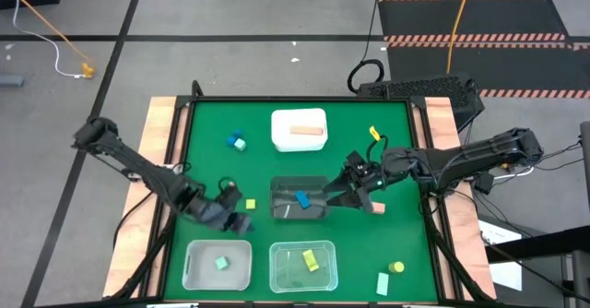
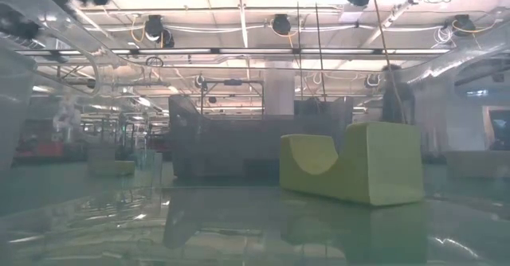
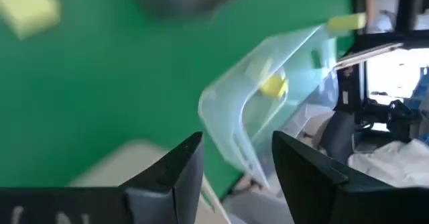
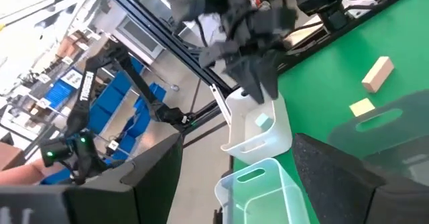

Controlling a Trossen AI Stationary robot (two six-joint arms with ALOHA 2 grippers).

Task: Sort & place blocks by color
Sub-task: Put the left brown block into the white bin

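High view shows the left gripper (image 1: 241,222) hanging empty, jaws apart, just above the bin (image 1: 218,264) holding a mint block (image 1: 221,263) — a drop looks done — so next comes the yellow block (image 1: 250,204) nearby, while the right gripper (image 1: 343,194), jaws spread, waits over the dark bin (image 1: 300,200).

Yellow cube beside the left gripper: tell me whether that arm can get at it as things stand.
Probably yes. The yellow cube lies bare on the green mat, apart from the bins, and the left gripper hovers right beside it with empty, parted fingers. Nothing stands between them; the right gripper is over the dark bin.
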